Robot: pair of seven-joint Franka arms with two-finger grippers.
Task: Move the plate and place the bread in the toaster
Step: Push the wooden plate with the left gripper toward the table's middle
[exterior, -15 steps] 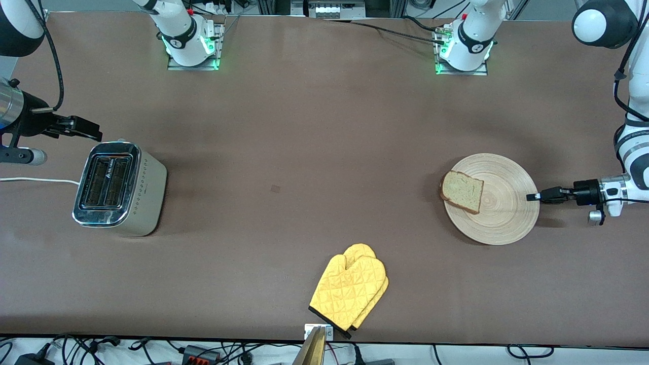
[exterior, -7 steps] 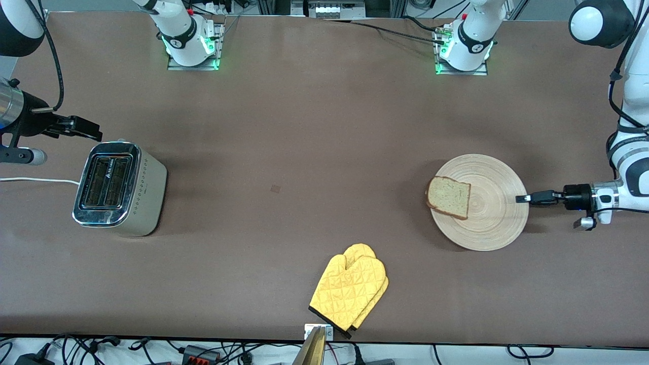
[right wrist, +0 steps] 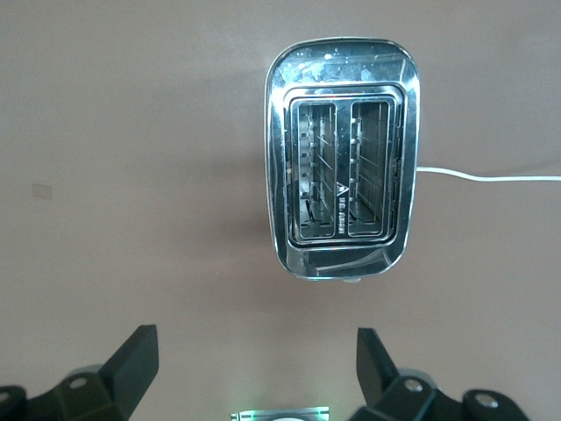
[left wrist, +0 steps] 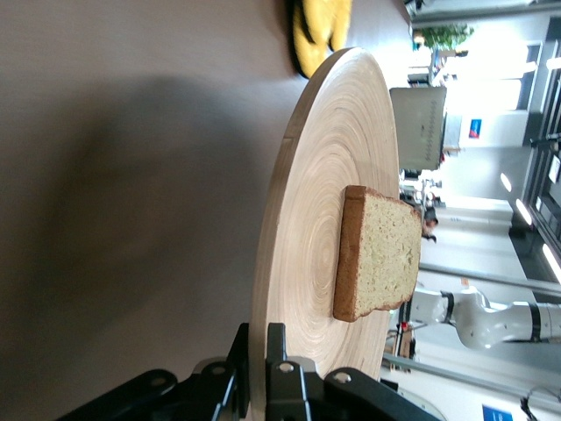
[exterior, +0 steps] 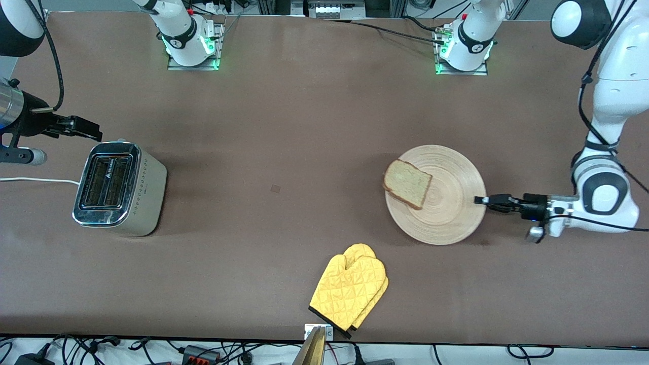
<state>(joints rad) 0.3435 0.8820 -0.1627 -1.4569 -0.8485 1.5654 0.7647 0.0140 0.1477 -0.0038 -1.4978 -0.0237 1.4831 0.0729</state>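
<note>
Pale round bamboo plate (exterior: 446,203), pinched at its rim by the left gripper (exterior: 480,199), risked shedding its overhanging brown bread slice (exterior: 407,183); the spread right gripper (exterior: 96,133) waited above the chrome toaster (exterior: 120,188).

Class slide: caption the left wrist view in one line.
Left gripper shut on the wooden plate's rim, a bread slice lying on the plate.

High front camera facing the arms; wrist cameras close on plate (left wrist: 298,263), toaster (right wrist: 342,158).

Franka arms: glossy white shells, black joint bands, black cables; black two-finger grippers; green-lit bases.
</note>
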